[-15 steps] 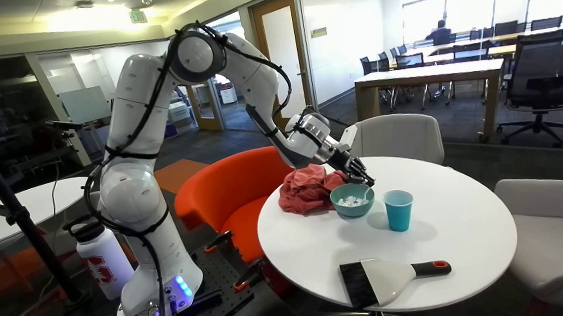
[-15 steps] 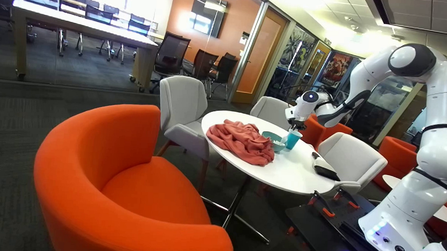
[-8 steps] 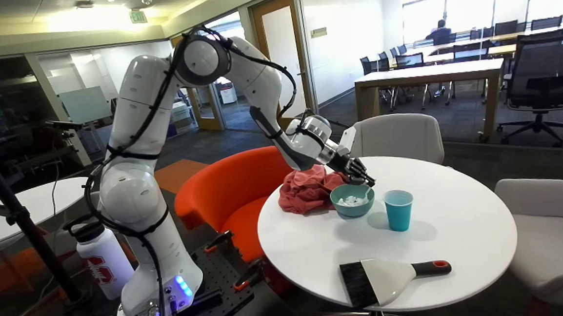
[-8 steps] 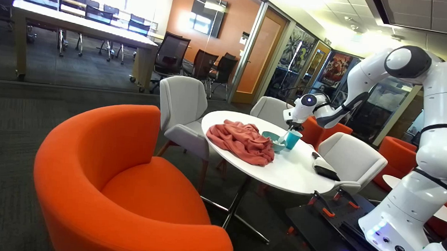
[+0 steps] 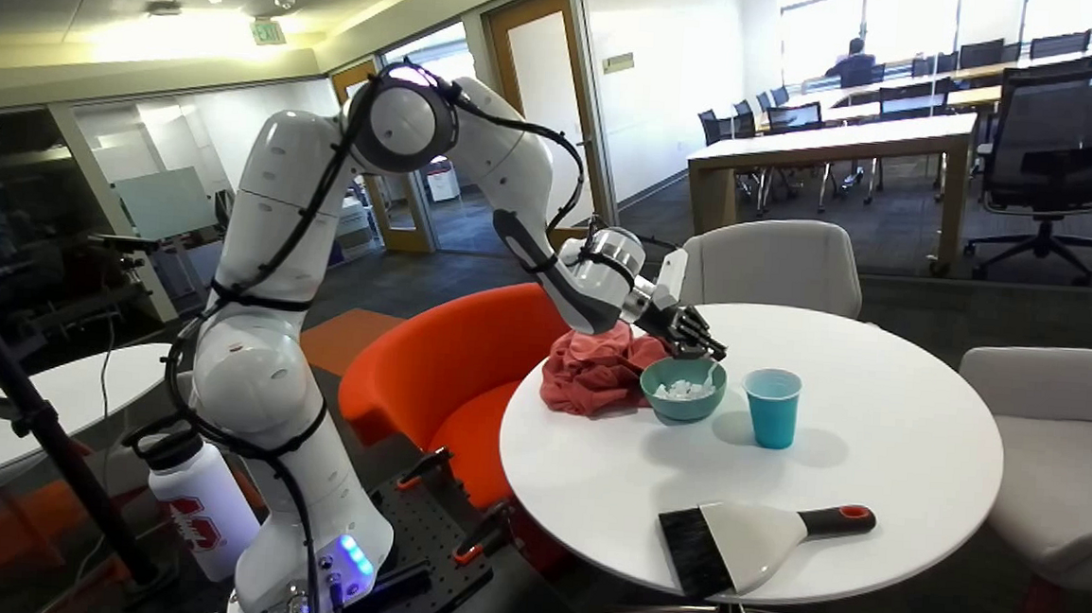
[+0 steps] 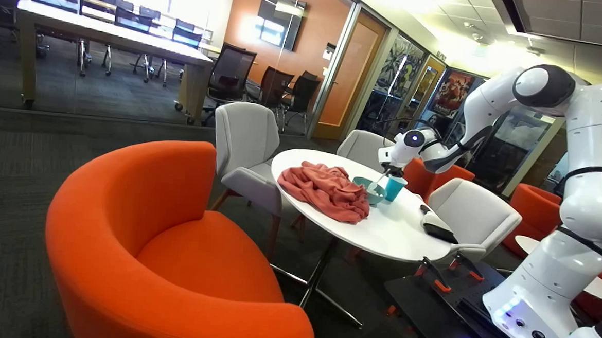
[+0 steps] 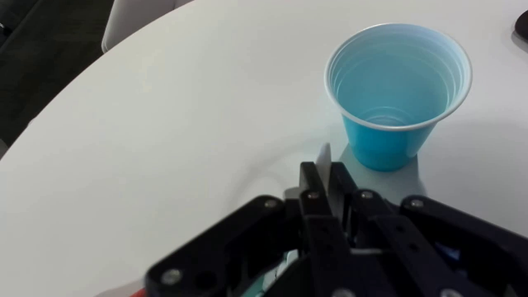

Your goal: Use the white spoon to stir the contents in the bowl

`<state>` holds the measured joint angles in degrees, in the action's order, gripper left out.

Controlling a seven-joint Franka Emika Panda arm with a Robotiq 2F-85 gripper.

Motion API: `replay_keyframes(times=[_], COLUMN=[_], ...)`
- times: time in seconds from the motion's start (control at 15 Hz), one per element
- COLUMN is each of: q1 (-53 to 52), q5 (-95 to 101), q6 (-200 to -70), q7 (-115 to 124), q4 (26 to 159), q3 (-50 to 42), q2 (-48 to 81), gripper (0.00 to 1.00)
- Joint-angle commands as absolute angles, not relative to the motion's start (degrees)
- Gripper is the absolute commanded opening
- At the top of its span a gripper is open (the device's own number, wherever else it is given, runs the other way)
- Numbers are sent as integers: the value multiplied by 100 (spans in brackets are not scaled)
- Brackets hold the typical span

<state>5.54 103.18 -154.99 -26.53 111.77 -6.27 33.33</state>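
A white robot arm [image 5: 516,181] reaches over a round white desk [image 5: 909,423]. Its black fingers [image 7: 342,179] are almost together, w/ just a slim gap btwn them, and there they clamp the handle of the white spoon [image 7: 324,159]; in the wrist view the handle's end pokes out past them. The spoon slants down into the teal bowl [image 5: 682,410], its lower end by the white bits [image 5: 678,390] inside; how deep it sits is too small to tell. The fingers are above the bowl's rim; they don't touch it. The blue cup [image 5: 772,420] stands upright just beside the bowl, w/ a crumpled red cloth [image 5: 594,376] on the opp. side. A wide brush [image 5: 769,538] w/ black bristles lies well apart, near the desk's edge. Vs. a sec. ago, the grip looks the same, but in an exterior view the spoon [image 6: 380,180] shows more of its length and its lower end has shifted away from the cup, as have the fingers. The arm's upper joint is a bit lower. Bowl, cup, cloth & brush look unmoved.
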Motion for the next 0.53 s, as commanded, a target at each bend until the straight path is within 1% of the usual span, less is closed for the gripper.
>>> replay_keyframes(times=[0.0, 0.47], q1=[724, 808], q5=[10498, 10243], q6=[-15802, -16249], q7=[-2405, -2606], q4=[10955, 10899], q3=[-495, -440], q2=[3481, 3574], gripper=[3, 3])
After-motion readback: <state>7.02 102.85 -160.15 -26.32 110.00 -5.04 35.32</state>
